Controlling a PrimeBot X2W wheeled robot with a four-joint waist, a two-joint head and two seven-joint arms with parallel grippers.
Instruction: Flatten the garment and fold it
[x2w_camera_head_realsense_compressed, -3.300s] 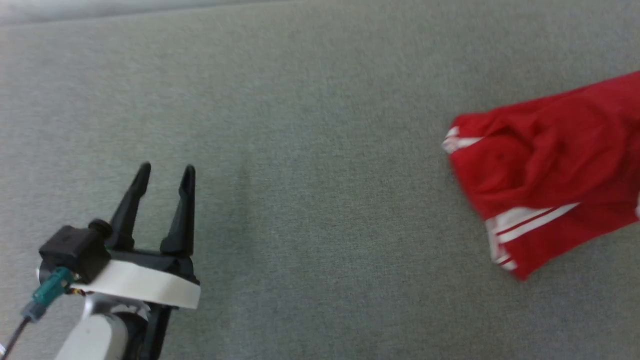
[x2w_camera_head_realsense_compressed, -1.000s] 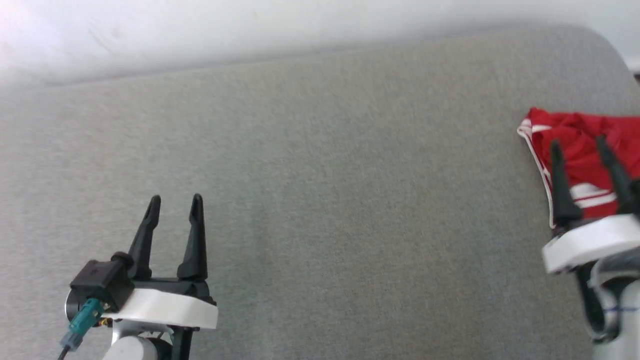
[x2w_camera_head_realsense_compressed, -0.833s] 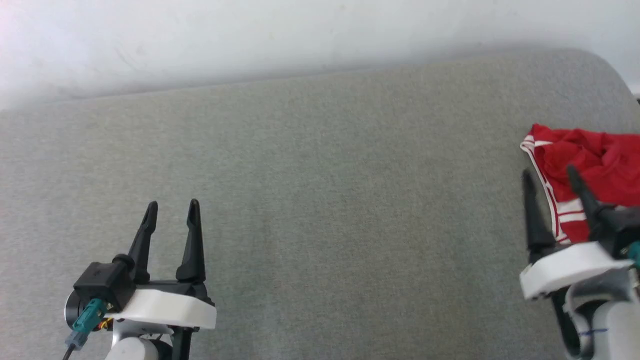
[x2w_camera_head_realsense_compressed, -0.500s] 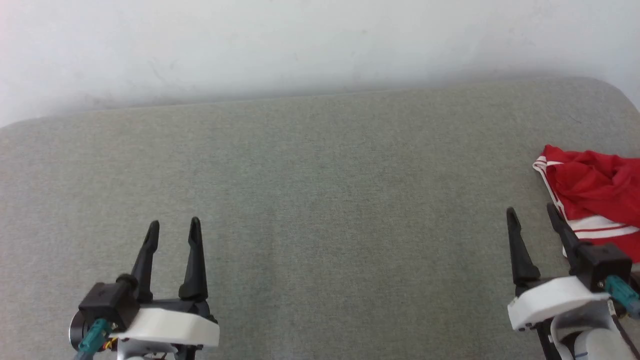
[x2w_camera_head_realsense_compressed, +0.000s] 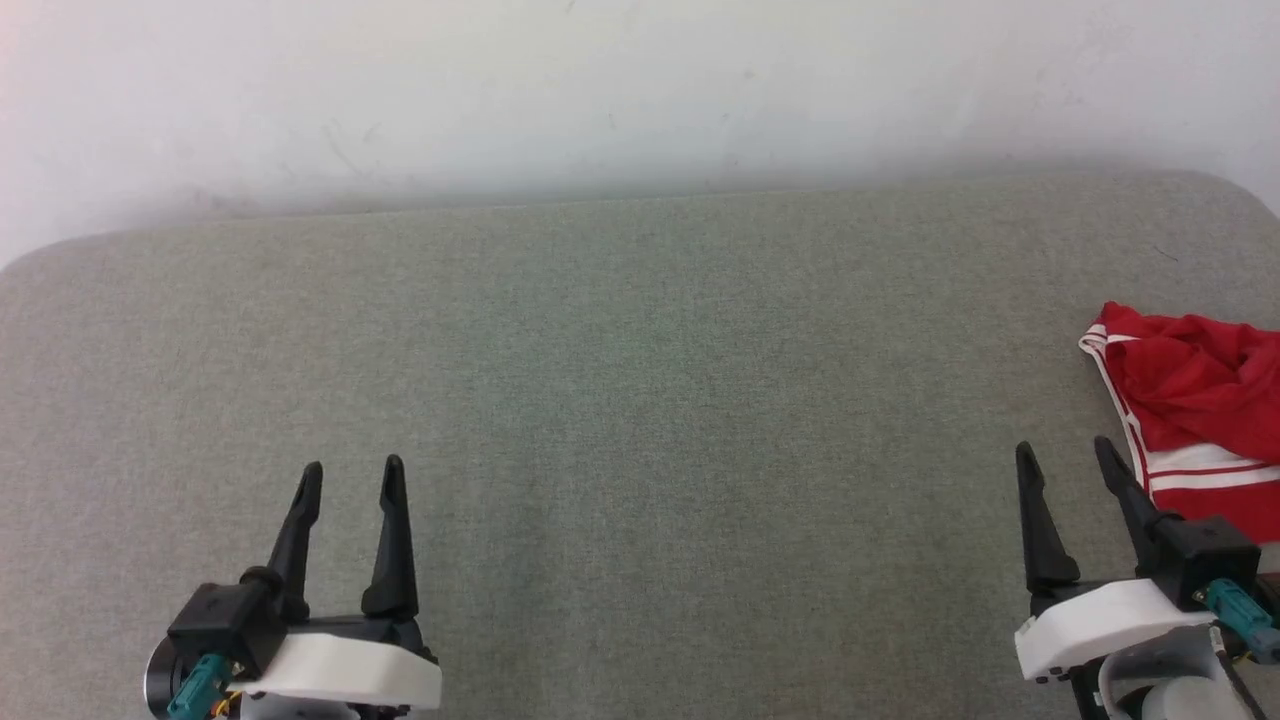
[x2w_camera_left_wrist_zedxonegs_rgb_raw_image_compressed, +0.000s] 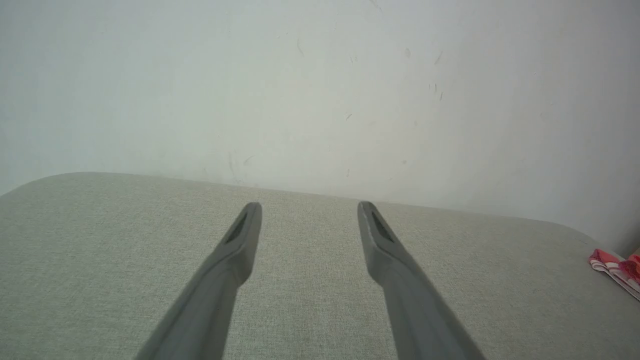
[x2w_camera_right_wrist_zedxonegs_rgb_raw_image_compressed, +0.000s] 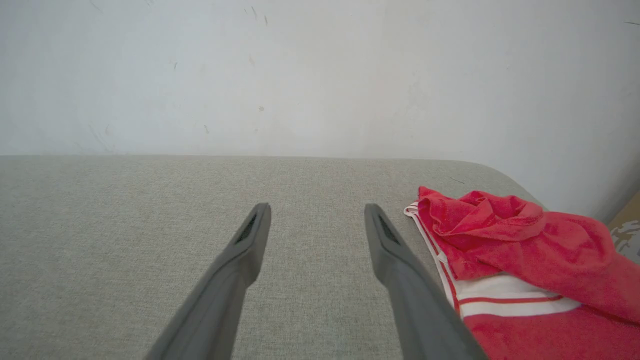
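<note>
The garment (x2w_camera_head_realsense_compressed: 1190, 400), red with white and red striped trim, lies crumpled in a heap at the right end of the grey cloth-covered counter (x2w_camera_head_realsense_compressed: 640, 400), running off the right edge of the head view. The right hand (x2w_camera_head_realsense_compressed: 1062, 446) sits just beside the heap's left edge, its fingers apart and holding nothing. The left hand (x2w_camera_head_realsense_compressed: 353, 466) is well apart from the cloth at the lower left, its fingers also spread and empty, and both hands point toward the white wall (x2w_camera_head_realsense_compressed: 640, 90).
</note>
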